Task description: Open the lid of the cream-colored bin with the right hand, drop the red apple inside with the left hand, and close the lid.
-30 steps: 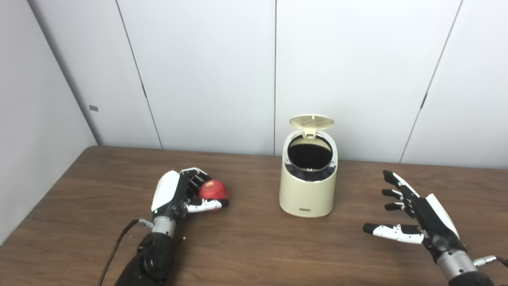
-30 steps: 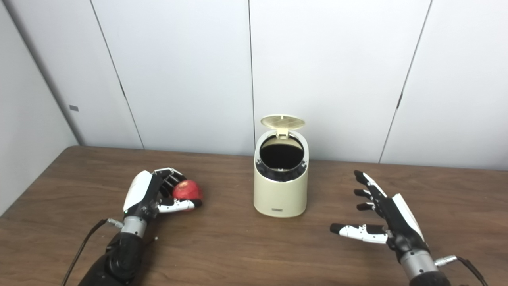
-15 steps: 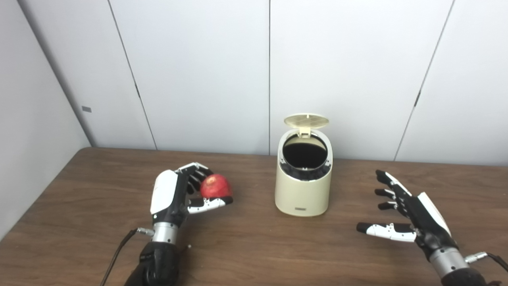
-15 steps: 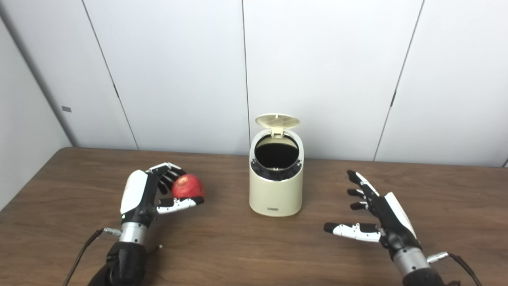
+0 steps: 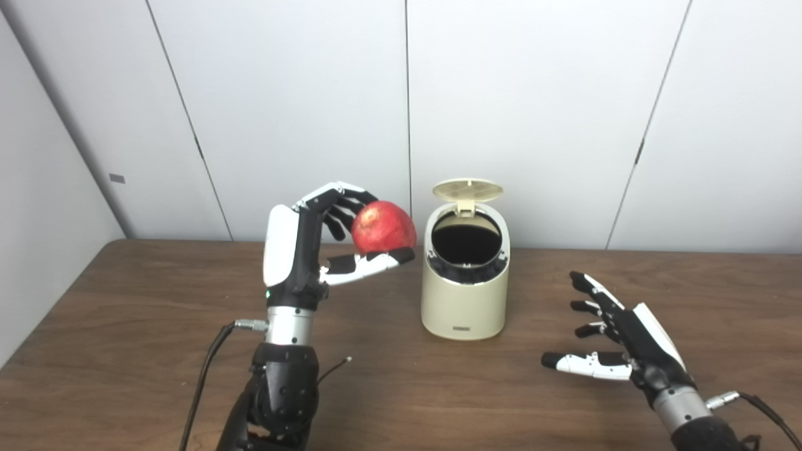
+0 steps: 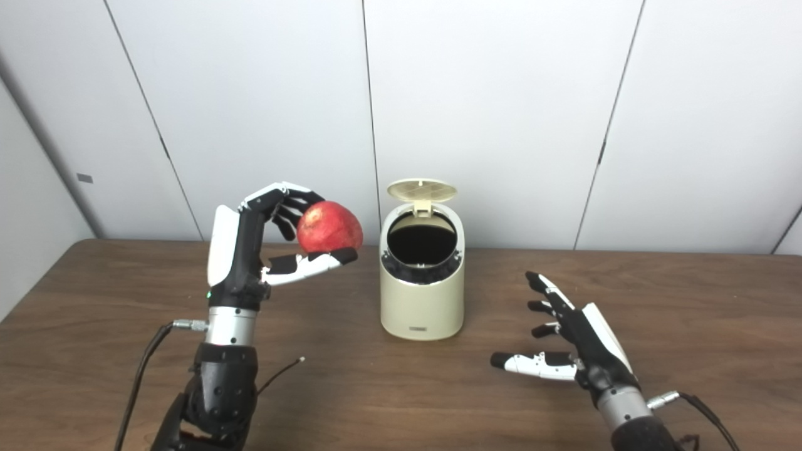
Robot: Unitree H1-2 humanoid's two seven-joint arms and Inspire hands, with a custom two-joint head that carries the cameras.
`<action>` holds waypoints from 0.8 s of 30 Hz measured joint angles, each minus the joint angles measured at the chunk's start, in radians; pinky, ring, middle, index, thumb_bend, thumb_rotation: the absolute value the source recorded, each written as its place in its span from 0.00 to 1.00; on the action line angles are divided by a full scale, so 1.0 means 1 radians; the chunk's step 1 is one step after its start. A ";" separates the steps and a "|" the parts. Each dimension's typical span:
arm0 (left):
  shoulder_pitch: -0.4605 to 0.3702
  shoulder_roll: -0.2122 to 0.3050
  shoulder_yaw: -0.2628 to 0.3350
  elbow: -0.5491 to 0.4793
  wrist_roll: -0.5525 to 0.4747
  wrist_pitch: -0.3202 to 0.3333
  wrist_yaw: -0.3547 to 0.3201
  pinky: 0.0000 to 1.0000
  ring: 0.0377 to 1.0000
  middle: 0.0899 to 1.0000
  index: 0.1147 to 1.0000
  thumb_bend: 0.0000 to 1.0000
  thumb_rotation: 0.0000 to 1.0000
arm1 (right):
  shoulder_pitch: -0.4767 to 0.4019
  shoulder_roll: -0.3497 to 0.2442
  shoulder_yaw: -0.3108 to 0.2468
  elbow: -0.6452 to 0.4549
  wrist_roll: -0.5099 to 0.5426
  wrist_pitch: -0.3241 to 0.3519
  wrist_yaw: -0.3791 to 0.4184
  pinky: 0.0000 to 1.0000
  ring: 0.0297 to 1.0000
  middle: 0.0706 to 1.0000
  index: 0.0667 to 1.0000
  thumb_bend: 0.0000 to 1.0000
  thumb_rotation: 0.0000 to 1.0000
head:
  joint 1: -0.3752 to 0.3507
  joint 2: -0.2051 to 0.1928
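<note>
The cream-colored bin (image 5: pixel 463 294) stands mid-table with its round lid (image 5: pixel 467 189) tipped up at the back, showing a dark inside. My left hand (image 5: pixel 307 250) is raised well above the table, just left of the bin's mouth, shut on the red apple (image 5: pixel 383 227). The apple sits between the fingers above and the thumb below, at about the height of the bin's rim. My right hand (image 5: pixel 617 338) hovers low over the table to the right of the bin, open, fingers spread, holding nothing.
The brown wooden table (image 5: pixel 125 313) runs to pale wall panels behind the bin. A black cable (image 5: pixel 203 376) trails from the left wrist, another (image 5: pixel 761 407) from the right wrist.
My left hand has lifted the apple off the table and carried it up and rightward toward the bin's mouth. The view has shifted a little. The right hand has stayed open.
</note>
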 measured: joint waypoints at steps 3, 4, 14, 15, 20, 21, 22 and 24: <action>-0.022 -0.027 -0.007 -0.005 0.009 0.009 -0.006 0.25 0.34 0.43 0.42 0.53 0.00 | 0.000 0.000 0.011 -0.006 -0.015 0.005 0.000 0.66 0.82 0.92 0.93 0.83 0.29 | -0.003 0.000; -0.028 -0.034 -0.010 -0.005 0.010 0.009 -0.007 0.24 0.33 0.42 0.42 0.53 0.00 | 0.000 0.001 0.014 -0.006 -0.019 0.006 0.000 0.66 0.82 0.92 0.93 0.83 0.29 | -0.006 0.000; -0.110 -0.071 -0.053 0.115 0.024 -0.018 -0.010 0.26 0.34 0.41 0.42 0.53 0.00 | 0.000 0.003 0.014 -0.017 -0.029 0.029 0.000 0.63 0.84 0.94 0.94 0.83 0.30 | -0.018 -0.002; -0.116 -0.071 -0.056 0.137 0.024 -0.025 -0.007 0.25 0.33 0.41 0.42 0.53 0.00 | 0.000 0.003 0.014 -0.018 -0.028 0.029 0.000 0.62 0.84 0.93 0.94 0.83 0.31 | -0.021 -0.002; -0.130 -0.071 -0.069 0.221 0.042 -0.053 0.010 0.26 0.35 0.41 0.42 0.53 0.00 | -0.001 0.004 0.014 -0.039 -0.027 0.033 0.000 0.61 0.84 0.93 0.95 0.83 0.29 | -0.028 0.000; -0.132 -0.072 -0.069 0.234 0.044 -0.063 0.022 0.27 0.36 0.41 0.42 0.53 0.00 | -0.001 0.004 0.014 -0.040 -0.027 0.036 0.000 0.61 0.84 0.93 0.95 0.84 0.29 | -0.028 0.000; -0.135 -0.073 -0.069 0.245 0.045 -0.069 0.035 0.27 0.36 0.41 0.42 0.53 0.00 | -0.001 0.005 0.014 -0.040 -0.028 0.039 0.000 0.61 0.84 0.93 0.95 0.84 0.29 | -0.026 0.000; -0.142 -0.075 -0.068 0.274 0.048 -0.082 0.051 0.28 0.36 0.41 0.42 0.53 0.00 | -0.001 0.007 0.014 -0.040 -0.028 0.041 0.000 0.62 0.84 0.93 0.94 0.84 0.28 | -0.028 0.000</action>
